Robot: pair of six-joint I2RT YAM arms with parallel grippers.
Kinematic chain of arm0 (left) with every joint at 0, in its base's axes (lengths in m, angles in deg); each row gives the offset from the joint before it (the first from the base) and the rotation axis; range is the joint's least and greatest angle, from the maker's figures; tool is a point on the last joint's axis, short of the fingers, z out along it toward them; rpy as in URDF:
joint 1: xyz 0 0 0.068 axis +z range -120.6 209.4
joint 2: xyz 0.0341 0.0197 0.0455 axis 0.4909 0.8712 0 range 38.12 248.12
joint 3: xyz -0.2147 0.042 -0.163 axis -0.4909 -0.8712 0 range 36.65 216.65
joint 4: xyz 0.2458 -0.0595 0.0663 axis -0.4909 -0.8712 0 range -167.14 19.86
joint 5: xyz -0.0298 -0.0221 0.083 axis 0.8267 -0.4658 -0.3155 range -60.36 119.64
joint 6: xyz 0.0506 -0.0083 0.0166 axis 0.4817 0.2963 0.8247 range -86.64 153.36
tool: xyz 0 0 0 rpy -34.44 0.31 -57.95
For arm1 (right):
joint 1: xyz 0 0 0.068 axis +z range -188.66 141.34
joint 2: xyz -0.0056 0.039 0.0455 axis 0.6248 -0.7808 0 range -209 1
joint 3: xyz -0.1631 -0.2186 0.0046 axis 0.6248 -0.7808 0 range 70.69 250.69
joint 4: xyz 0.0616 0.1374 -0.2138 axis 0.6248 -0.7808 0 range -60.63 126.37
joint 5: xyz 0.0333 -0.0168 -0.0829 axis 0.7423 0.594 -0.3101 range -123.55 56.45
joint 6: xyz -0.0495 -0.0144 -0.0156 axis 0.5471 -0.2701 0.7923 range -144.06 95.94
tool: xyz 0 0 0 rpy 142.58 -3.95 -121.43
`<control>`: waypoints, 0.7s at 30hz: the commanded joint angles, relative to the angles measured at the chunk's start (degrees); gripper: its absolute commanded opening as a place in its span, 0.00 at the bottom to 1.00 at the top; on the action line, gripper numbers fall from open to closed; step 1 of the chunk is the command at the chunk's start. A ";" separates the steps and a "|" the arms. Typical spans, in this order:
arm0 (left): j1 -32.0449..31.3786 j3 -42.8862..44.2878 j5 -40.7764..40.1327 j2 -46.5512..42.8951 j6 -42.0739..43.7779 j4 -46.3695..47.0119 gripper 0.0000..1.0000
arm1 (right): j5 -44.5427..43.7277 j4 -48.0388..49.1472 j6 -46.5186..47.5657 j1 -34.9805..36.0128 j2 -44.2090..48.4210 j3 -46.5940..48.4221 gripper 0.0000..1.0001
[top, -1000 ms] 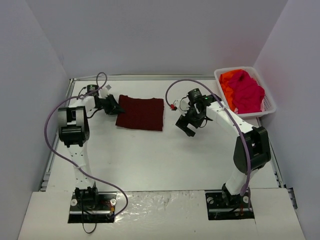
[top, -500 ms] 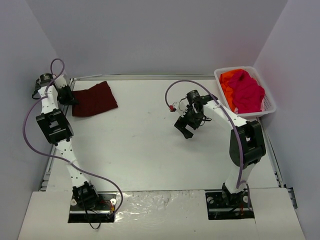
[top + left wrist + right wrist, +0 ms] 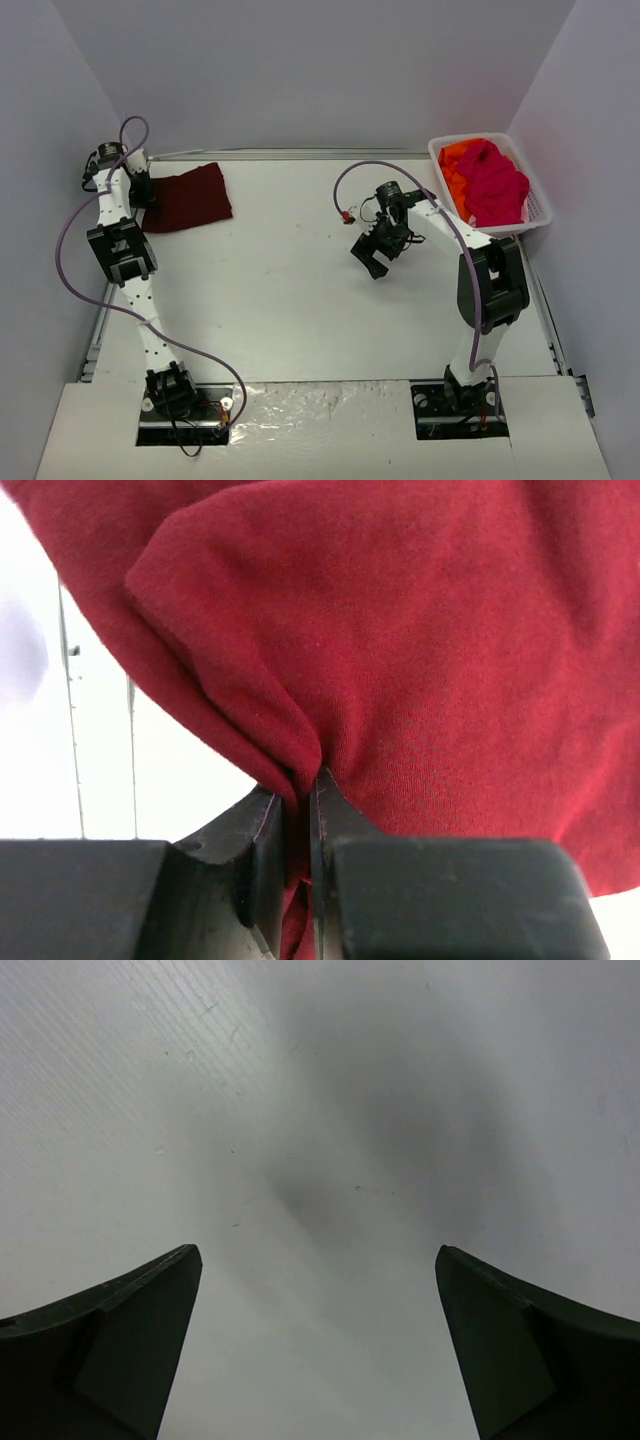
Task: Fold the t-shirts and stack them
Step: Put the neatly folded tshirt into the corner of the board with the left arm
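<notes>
Maroon t-shirt point(image 3: 430, 650) bunches between the left gripper's point(image 3: 298, 790) 2 clamped fingers point(image 3: 258, 865); right gripper point(image 3: 315, 1255) hangs wide open above the table point(image 3: 330, 1080).

In the left wrist view we are seeing the maroon t-shirt point(image 3: 420, 660) cut off by the top and right edges, its pinched fold hiding between the fingers of the left end effector point(image 3: 298, 805). From above, the pink t-shirt point(image 3: 492, 185) is covering much of the orange t-shirt point(image 3: 452, 160) in the basket point(image 3: 540, 206); we are not making out how many lie there.
</notes>
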 commanded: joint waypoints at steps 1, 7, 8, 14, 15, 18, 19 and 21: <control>0.02 0.24 -4.80 -2.31 0.85 3.39 0.02 | 0.82 -1.61 0.60 -0.45 -1.06 -0.39 1.00; -0.95 -0.65 -8.40 -2.32 0.50 7.52 0.02 | 0.82 -1.53 0.69 -0.98 -2.12 -0.22 1.00; -1.04 -0.56 -8.76 -2.23 0.24 7.88 0.02 | 0.82 -1.61 0.69 -0.98 -2.30 -0.22 1.00; -2.27 0.41 -9.38 -0.47 -0.12 9.64 0.02 | 0.55 -1.61 0.78 -1.42 -2.91 -0.13 1.00; -2.44 0.58 -9.03 -0.38 -0.38 9.73 0.02 | 0.38 -1.61 0.78 -1.50 -3.00 -0.13 1.00; -2.88 0.41 -8.15 0.05 -0.91 10.34 0.02 | 0.03 -1.61 0.78 -1.59 -3.44 -0.13 1.00; -3.06 0.49 -7.97 0.14 -0.91 10.43 0.02 | -0.24 -1.61 0.69 -1.68 -3.61 -0.13 1.00; -3.15 0.32 -7.71 0.32 -1.00 10.43 0.02 | -0.33 -1.61 0.69 -1.68 -3.88 -0.13 1.00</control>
